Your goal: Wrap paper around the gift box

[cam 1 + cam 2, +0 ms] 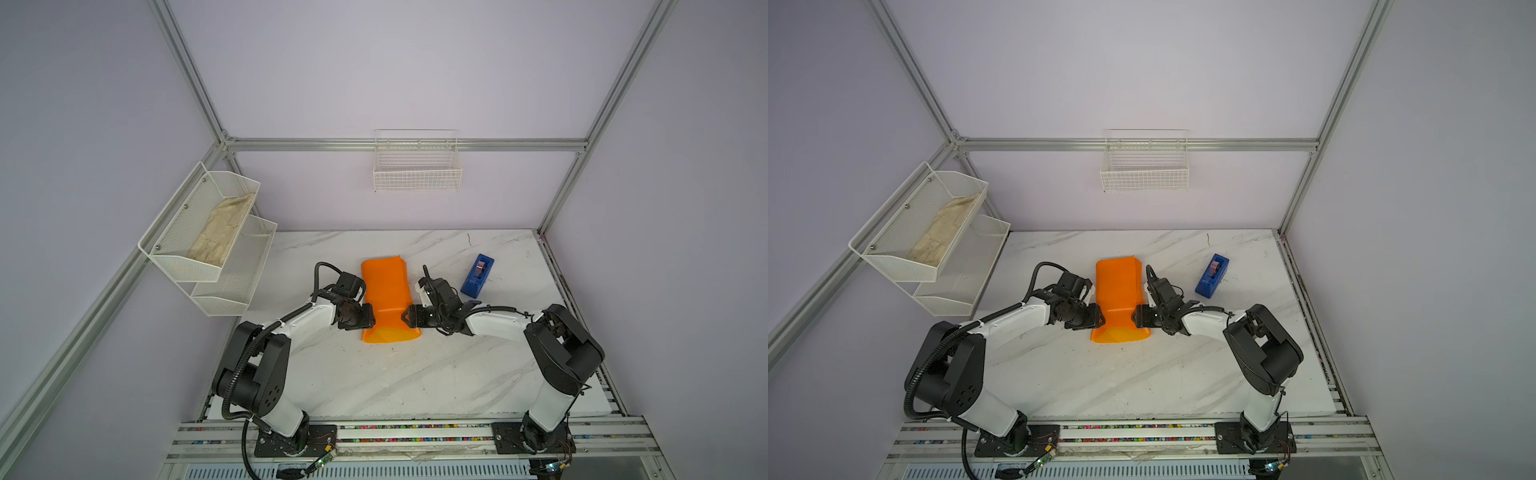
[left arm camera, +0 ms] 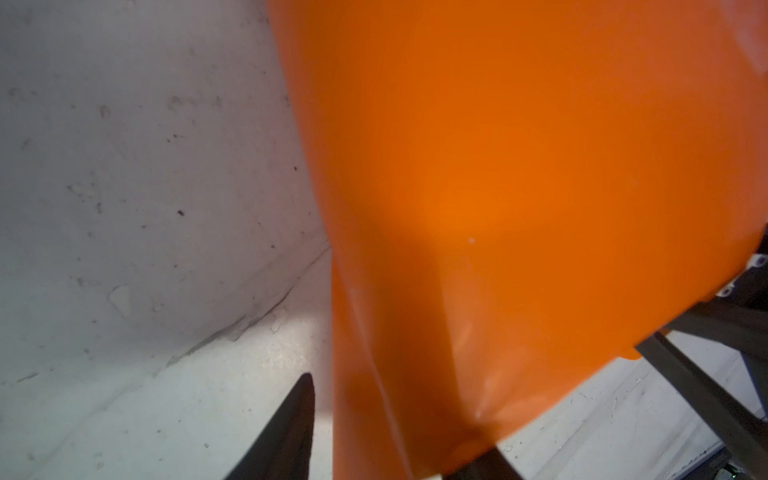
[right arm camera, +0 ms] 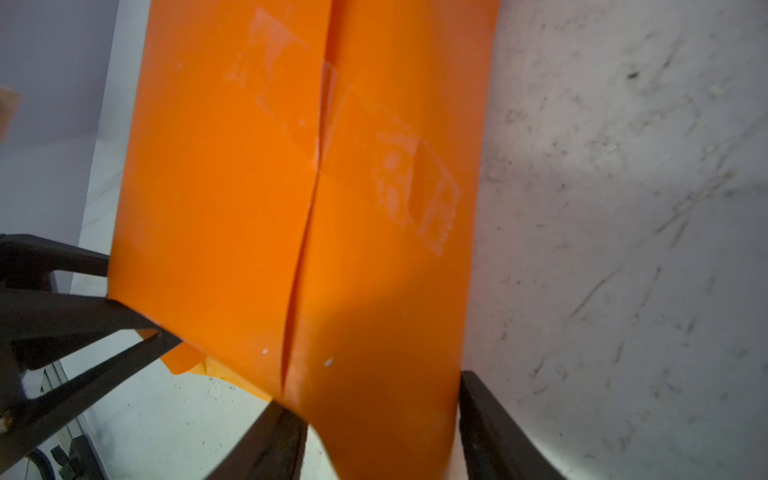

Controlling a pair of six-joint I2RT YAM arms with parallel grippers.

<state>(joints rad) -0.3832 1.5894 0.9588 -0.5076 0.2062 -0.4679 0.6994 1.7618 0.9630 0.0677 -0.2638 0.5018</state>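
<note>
Both top views: paper (image 1: 384, 291) lies mid-tabletop (image 1: 374, 374), long axis running 12 to 6. The box is hidden, I'd guess inside. Left tool (image 1: 368, 318) sits on its 9 o'clock flank and right tool (image 1: 409, 318) at 3. Both are down by the 6 end and equally close, so any squeeze goes across the short way.

Left wrist: one finger (image 2: 299, 424) stands clear of the paper, so that tool's open around it.

Right wrist: both fingers touch paper. Can't tell if it's really pinched.
</note>
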